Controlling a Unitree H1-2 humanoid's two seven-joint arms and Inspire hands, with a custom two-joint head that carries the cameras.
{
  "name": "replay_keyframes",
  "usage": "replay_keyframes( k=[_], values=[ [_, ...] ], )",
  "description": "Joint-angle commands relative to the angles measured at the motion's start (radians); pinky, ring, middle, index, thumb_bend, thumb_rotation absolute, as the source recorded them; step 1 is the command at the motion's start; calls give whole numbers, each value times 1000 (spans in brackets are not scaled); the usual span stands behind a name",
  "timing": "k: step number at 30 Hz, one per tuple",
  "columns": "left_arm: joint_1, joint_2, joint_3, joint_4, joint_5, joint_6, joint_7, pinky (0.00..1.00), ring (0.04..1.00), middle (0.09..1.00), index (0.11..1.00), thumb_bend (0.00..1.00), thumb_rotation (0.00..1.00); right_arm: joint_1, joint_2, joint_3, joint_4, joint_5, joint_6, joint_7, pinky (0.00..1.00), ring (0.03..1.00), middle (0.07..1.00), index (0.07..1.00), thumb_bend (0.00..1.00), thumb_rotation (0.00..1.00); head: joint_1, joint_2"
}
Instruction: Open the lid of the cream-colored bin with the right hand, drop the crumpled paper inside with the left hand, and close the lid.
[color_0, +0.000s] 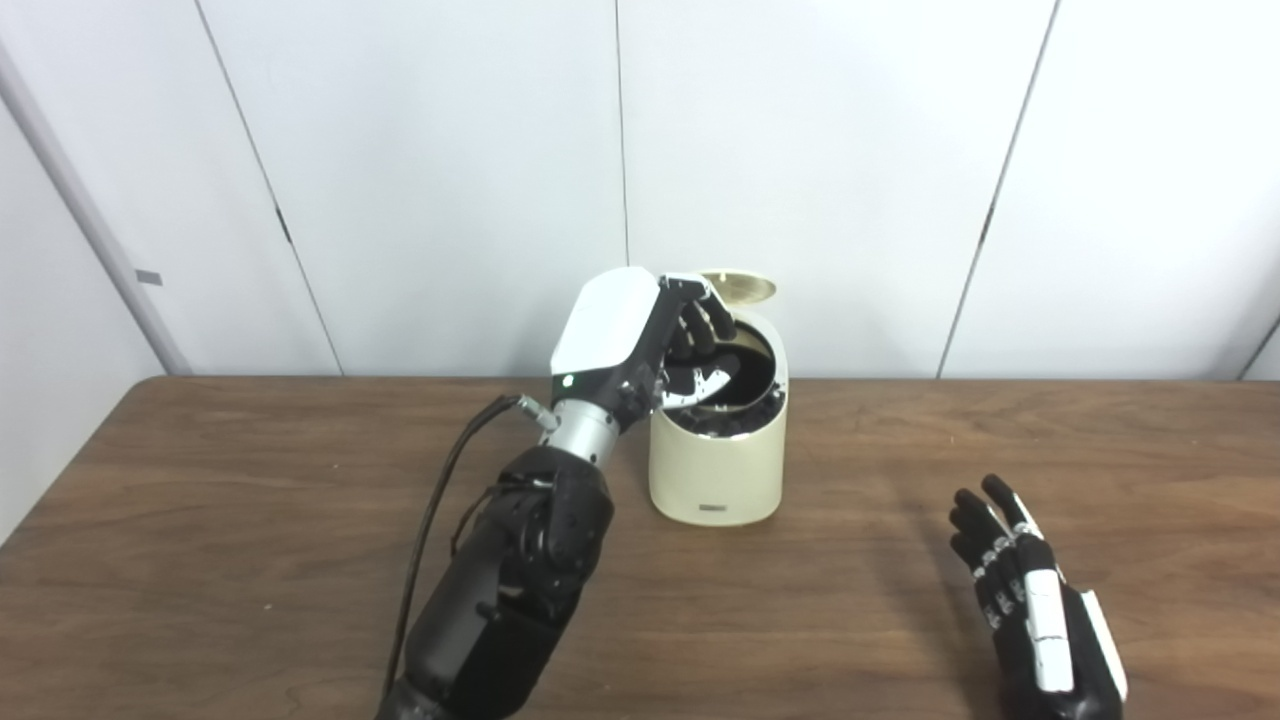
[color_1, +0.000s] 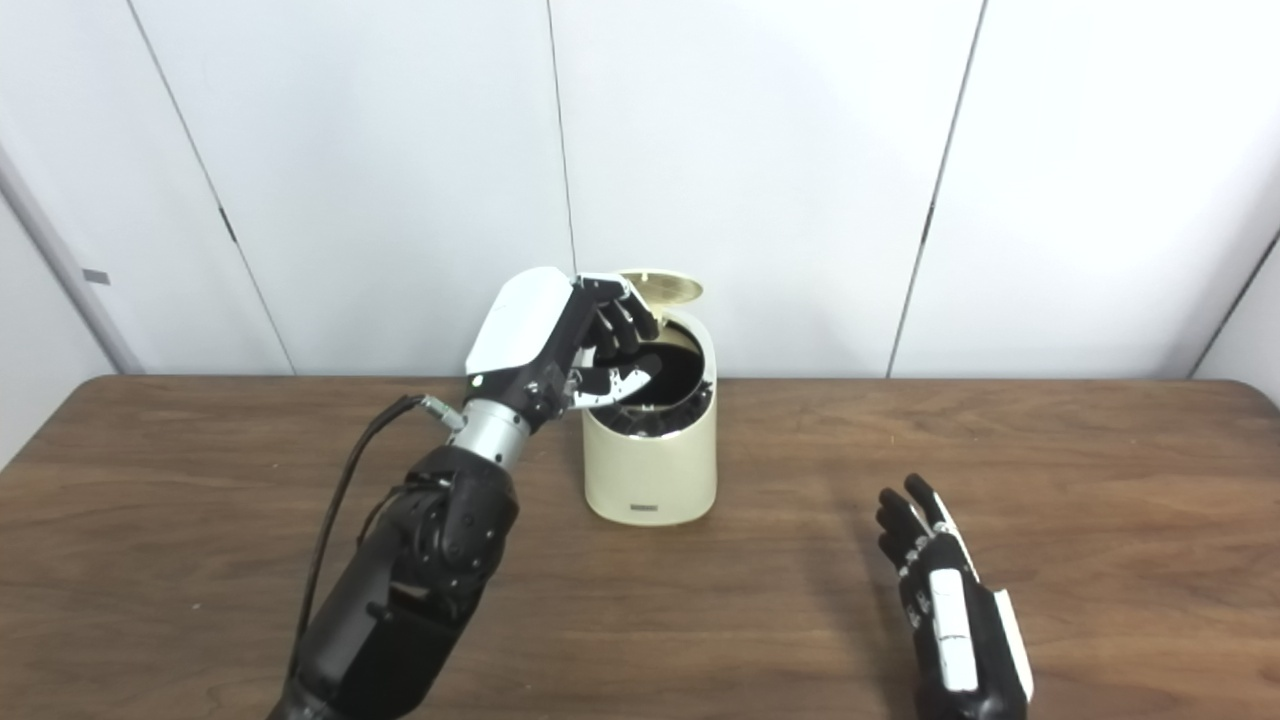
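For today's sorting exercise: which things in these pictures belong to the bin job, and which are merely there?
Part of the job:
cream-colored bin
lid, standing open
left hand, over the bin's mouth
right hand, open, near the table

The crumpled paper cannot be seen.

Merely there:
wooden table
white wall panels
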Motion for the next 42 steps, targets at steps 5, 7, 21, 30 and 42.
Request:
replay_keyframes(
  k=[5,7,21,30,42],
  values=[
    [51,13,63,-175,-74,31,-59,426,439,509,469,479,0,14,25,5,61,12,-35,1,917,904,884,920,443,870,-3,0],
    [70,14,82,-211,-99,52,-84,397,428,501,466,478,0,13,27,5,60,11,-34,-2,914,904,883,921,443,874,-3,-1],
    [219,24,309,-321,-312,78,-70,387,449,496,440,477,0,14,25,-3,58,39,-37,4,916,911,893,923,444,859,-10,4],
    [350,-6,397,-323,-477,75,-34,349,422,499,521,473,0,8,14,-4,37,33,-14,0,910,917,908,922,454,873,-5,13],
    [483,-41,419,-308,-731,99,-87,740,787,830,771,429,162,-9,10,-5,24,25,9,-13,930,931,911,930,471,924,3,18]
  ],
)
